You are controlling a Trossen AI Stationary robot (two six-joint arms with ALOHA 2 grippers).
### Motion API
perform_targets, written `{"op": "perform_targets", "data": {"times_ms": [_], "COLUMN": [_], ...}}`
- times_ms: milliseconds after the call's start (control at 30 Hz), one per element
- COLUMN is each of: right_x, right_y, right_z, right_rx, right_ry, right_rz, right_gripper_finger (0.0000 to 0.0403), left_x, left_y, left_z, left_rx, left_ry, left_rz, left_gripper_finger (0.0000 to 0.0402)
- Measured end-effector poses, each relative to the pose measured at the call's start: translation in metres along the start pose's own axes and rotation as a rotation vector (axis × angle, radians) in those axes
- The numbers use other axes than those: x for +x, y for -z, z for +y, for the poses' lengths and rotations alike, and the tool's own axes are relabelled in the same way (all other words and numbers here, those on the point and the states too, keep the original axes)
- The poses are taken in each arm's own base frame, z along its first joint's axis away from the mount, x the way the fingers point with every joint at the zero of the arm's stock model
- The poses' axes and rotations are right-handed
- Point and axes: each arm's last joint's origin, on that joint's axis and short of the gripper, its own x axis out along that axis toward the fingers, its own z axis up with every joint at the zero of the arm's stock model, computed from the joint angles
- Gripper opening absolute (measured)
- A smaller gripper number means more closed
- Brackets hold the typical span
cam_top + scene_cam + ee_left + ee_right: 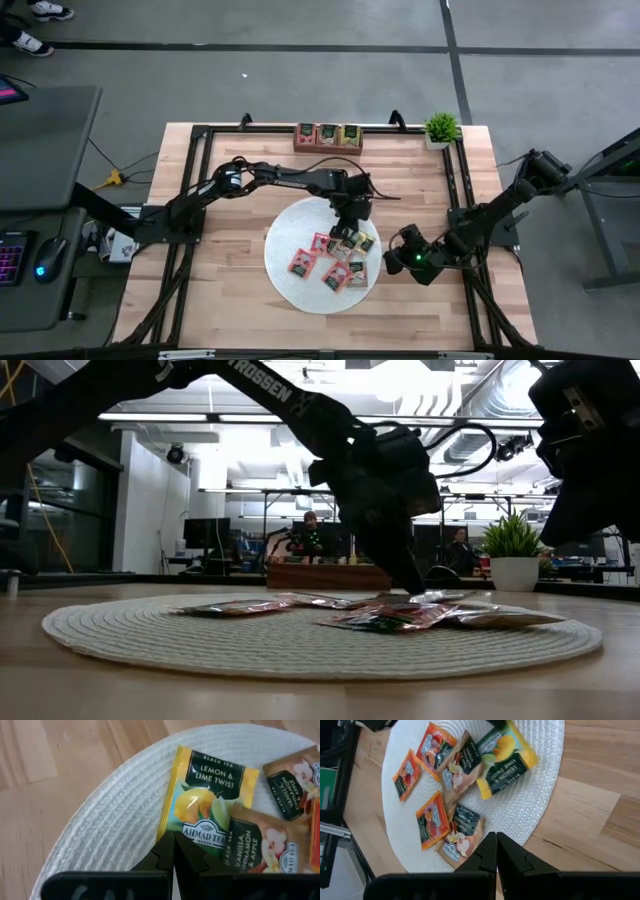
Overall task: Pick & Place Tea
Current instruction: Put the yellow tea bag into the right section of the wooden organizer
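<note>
On the round woven mat [290,240], left gripper [173,851] pinches the glossy square lemon-lime tea packet's [207,802] edge; right gripper [496,851], pressed together, waits beside the mat's rim.

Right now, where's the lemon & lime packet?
High view: the yellow lemon & lime packet lies on the white mat, at its right edge under the shut left gripper, beside a vanilla packet.

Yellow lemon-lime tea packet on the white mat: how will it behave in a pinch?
The flat yellow foil-like tea packet looks thin and light, so probably floppy if pinched by one edge. Its glossy face may slip. Lying flat on the round white woven mat, it likely slides rather than tips.
</note>
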Motion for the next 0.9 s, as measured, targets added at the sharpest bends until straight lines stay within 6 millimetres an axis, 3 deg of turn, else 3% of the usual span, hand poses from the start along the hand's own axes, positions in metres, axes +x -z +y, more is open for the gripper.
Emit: {"op": "perform_targets", "data": {"times_ms": [233,333,467,700,900], "right_x": [0.001,0.003,0.006,0.013,0.029], "right_y": [-0.003,-0.008,-0.014,-0.026,-0.024], "right_z": [0.005,0.005,0.006,0.006,0.002], "right_rx": [-0.020,-0.018,0.003,0.118,0.217], "right_ry": [-0.048,-0.040,-0.026,0.002,0.063], "right_rz": [-0.063,-0.086,-0.107,-0.077,-0.001], "right_gripper_finger": [0.0004,0.0018,0.0055,0.0139,0.0186], "left_x": [0.000,0.012,0.014,0.015,0.013], "left_y": [-0.001,0.004,0.007,0.005,0.007], "left_z": [0.001,0.005,0.004,0.007,0.012], "left_rx": [-0.004,-0.024,-0.050,-0.035,-0.049], "left_ry": [-0.024,-0.004,0.061,0.018,0.008], "left_rz": [-0.001,-0.010,-0.007,-0.026,-0.034], "left_gripper_finger": [0.0000,0.0000,0.0000,0.0000,0.0000]}}
